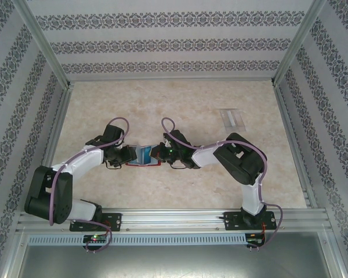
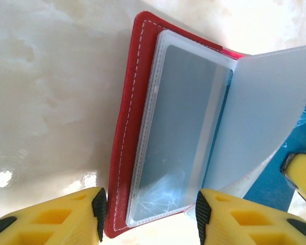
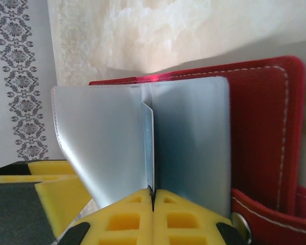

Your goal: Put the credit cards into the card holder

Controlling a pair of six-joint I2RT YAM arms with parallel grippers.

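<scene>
Both of my pincers meet low over the card holder, which lies open on the table midway between my arms. My left pincer stands half-spread, one yellow finger on either side of the holder's red cover, pads just beside its edges. My right pincer is pressed tight on a thin pale sheet standing upright at the fold, between two clear pocket leaves that splay apart; whether that sheet is a card or another leaf I cannot tell. Farther off, toward the back right, a clear plastic piece lies flat on the table, well apart from the holder.
</scene>
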